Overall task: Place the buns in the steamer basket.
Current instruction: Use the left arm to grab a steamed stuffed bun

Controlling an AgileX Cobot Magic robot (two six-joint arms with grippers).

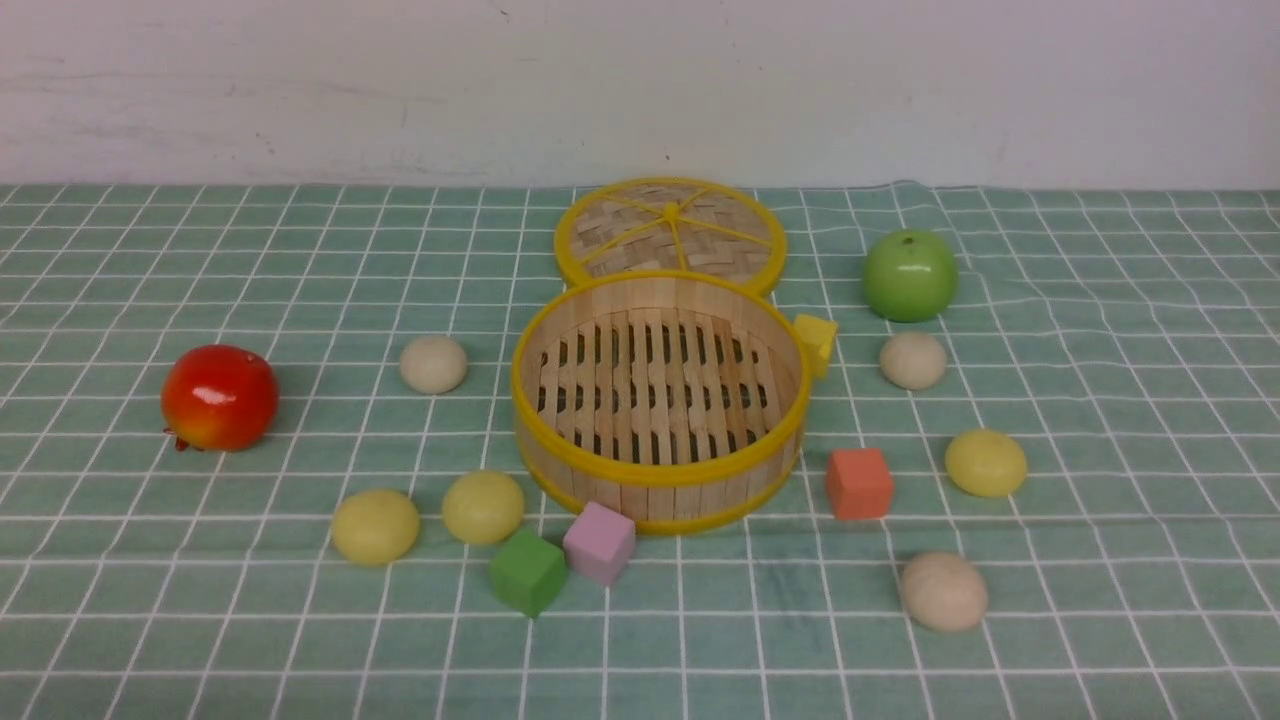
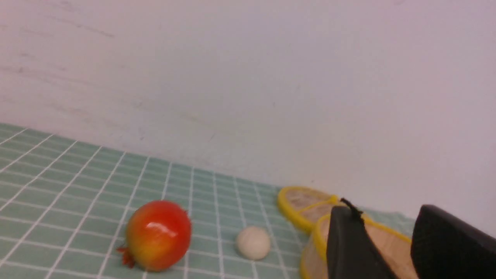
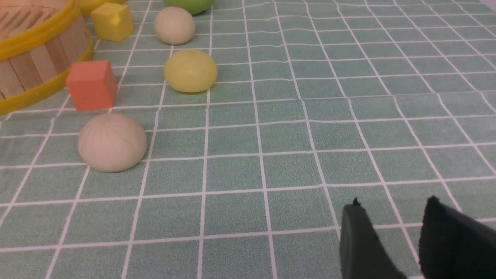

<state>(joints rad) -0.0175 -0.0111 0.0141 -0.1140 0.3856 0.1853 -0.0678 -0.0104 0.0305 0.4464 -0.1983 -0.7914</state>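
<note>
The steamer basket stands empty in the middle of the cloth. Left of it lie a beige bun and two pale yellow buns. On its right are a beige bun, a yellow bun and a nearer beige bun. Neither arm shows in the front view. My left gripper is open and empty, with the basket beyond it. My right gripper is open over bare cloth, well apart from the nearest beige bun.
The woven lid lies flat behind the basket. A red fruit sits far left, a green apple back right. Green, pink, orange and yellow cubes lie close around the basket.
</note>
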